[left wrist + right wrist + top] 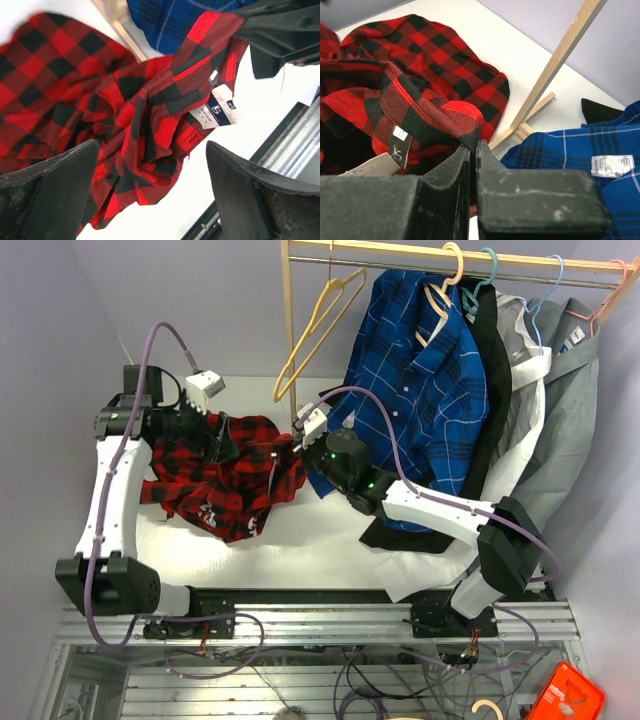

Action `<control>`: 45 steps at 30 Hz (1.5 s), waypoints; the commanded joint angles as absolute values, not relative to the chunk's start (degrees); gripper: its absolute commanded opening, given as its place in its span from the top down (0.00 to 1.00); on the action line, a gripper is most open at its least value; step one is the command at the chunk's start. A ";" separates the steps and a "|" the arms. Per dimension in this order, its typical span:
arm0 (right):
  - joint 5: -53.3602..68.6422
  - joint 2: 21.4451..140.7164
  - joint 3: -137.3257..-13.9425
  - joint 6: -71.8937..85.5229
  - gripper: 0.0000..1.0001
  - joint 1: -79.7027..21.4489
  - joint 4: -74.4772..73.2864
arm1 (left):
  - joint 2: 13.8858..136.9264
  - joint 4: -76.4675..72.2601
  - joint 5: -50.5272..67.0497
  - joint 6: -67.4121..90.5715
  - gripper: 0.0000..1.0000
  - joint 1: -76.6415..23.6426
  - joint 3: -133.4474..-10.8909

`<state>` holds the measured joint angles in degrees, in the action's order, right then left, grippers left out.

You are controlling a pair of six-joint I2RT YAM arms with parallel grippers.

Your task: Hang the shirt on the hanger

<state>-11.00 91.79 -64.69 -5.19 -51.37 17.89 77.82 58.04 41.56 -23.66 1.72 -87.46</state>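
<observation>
Between my left jaws, spread wide and gripping nothing, one red-and-black plaid shirt (150, 115) sits bunched on the table (330, 540). My right jaws are clamped shut on its collar edge. White labels show, most of their print too small to read. One bare yellow hanger (320, 335) hangs behind, beside one blue plaid shirt (420, 370).

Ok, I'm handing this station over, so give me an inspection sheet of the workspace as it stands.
Surface: white table, shirt on its left half.
Job's things: shirt crumpled, one edge lifted; hanger empty on the wooden rack.
Clutter: blue plaid shirt and grey shirt hanging on the rack.
Grippers: left gripper open over the shirt; right gripper shut on the shirt.
Cables: purple cables loop above the table.
Surroundings: purple walls.
</observation>
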 commanded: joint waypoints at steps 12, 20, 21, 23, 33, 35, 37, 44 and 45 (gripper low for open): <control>-11.36 89.48 -63.88 -5.30 1.00 -51.26 18.72 | 84.15 56.52 30.76 -26.66 0.32 -3.07 -81.47; -10.77 90.09 -63.90 -4.97 1.00 -51.27 18.55 | 83.60 58.97 30.60 -27.96 0.40 -4.67 -82.14; -10.59 90.09 -63.85 -4.99 1.00 -51.32 18.55 | 83.73 59.56 30.66 -28.17 0.38 -4.80 -82.44; -10.38 90.25 -63.85 -4.94 1.00 -51.25 18.40 | 84.17 61.36 31.03 -28.77 0.32 -5.07 -83.29; -9.57 90.46 -63.55 -4.10 1.00 -51.29 18.90 | 83.45 66.71 29.39 -32.02 0.41 -5.25 -85.03; -8.92 90.64 -63.54 -3.92 1.00 -51.30 18.98 | 83.22 66.11 29.20 -31.96 0.48 -5.24 -84.30; -8.48 90.68 -63.54 -3.72 1.00 -51.29 18.98 | 83.58 66.09 28.76 -32.30 0.53 -5.20 -83.73; -8.35 90.12 -63.22 -4.13 1.00 -51.28 18.76 | 84.39 65.34 25.31 -33.18 0.55 -5.06 -82.26; -8.35 90.05 -63.15 -4.17 1.00 -51.32 18.80 | 84.38 65.19 24.97 -33.29 0.55 -5.09 -82.12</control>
